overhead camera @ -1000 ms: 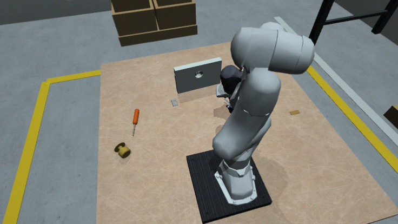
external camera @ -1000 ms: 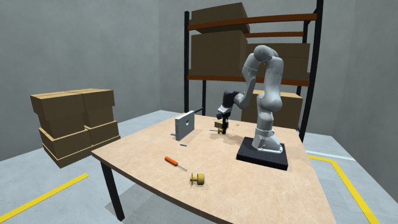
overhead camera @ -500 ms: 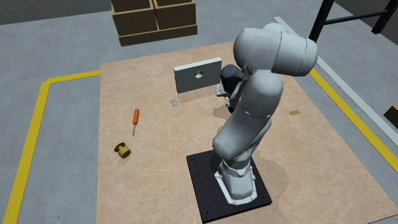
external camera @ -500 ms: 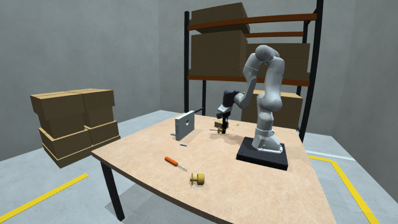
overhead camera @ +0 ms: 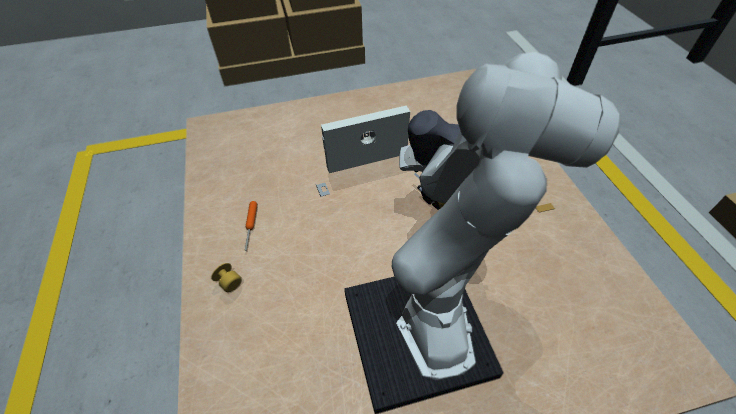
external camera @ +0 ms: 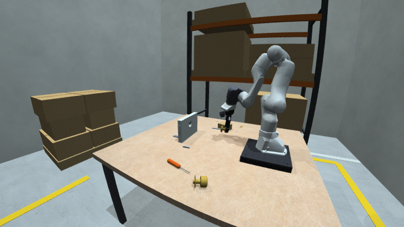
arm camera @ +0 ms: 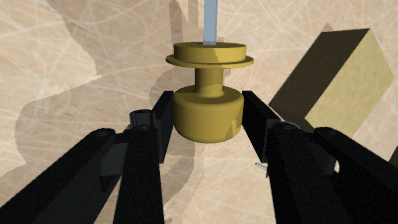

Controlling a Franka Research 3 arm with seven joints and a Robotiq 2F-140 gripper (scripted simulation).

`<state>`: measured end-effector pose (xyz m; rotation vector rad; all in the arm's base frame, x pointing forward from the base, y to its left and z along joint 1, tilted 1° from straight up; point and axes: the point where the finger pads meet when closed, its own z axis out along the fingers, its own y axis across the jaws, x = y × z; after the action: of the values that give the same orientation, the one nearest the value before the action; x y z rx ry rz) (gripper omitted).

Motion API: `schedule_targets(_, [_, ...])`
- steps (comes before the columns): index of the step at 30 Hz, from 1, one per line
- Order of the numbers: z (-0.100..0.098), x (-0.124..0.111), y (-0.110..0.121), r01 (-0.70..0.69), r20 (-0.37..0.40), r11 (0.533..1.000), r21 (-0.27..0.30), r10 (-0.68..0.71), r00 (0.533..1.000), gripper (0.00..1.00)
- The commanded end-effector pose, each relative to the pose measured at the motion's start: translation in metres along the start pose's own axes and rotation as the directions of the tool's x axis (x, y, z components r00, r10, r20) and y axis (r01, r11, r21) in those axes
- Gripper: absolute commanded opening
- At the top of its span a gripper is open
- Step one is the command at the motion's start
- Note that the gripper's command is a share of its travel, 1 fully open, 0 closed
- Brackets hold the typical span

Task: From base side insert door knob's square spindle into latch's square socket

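My gripper (external camera: 226,129) (arm camera: 207,106) is shut on the brass door knob (external camera: 223,129) (arm camera: 208,122), one finger on each side of its round grip, and holds it just above the table. The knob's round plate (arm camera: 210,59) and grey square spindle (external camera: 215,128) (arm camera: 210,22) point away from the fingers; in the exterior view the spindle points toward the board's side. In the top view the arm hides the knob. The grey board (overhead camera: 349,154) (external camera: 183,131) stands upright. The latch (overhead camera: 367,135) (external camera: 190,123) shows in its round hole, apart from the spindle.
A second brass knob (overhead camera: 230,280) (external camera: 203,181) and an orange screwdriver (overhead camera: 250,216) (external camera: 173,163) lie on the table. A small metal plate (overhead camera: 319,191) (external camera: 186,146) lies before the board. A block (arm camera: 345,80) and a screw (arm camera: 261,168) are near the gripper.
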<state>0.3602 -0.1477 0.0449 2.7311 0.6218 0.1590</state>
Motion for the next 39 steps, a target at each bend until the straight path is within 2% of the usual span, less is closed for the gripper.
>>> schedule_targets(1, [-0.002,-0.006,0.003,0.033,0.023,0.999,0.001,-0.033,0.999,0.42])
schedule_targets(11, [-0.006,-0.006,0.005,0.033,0.023,0.999,0.001,-0.033,0.999,0.42])
schedule_targets(24, [-0.033,-0.005,0.014,0.033,0.023,0.999,0.001,-0.033,0.999,0.42])
schedule_targets(39, [-0.035,-0.005,0.015,0.033,0.023,0.999,0.001,-0.033,0.999,0.42])
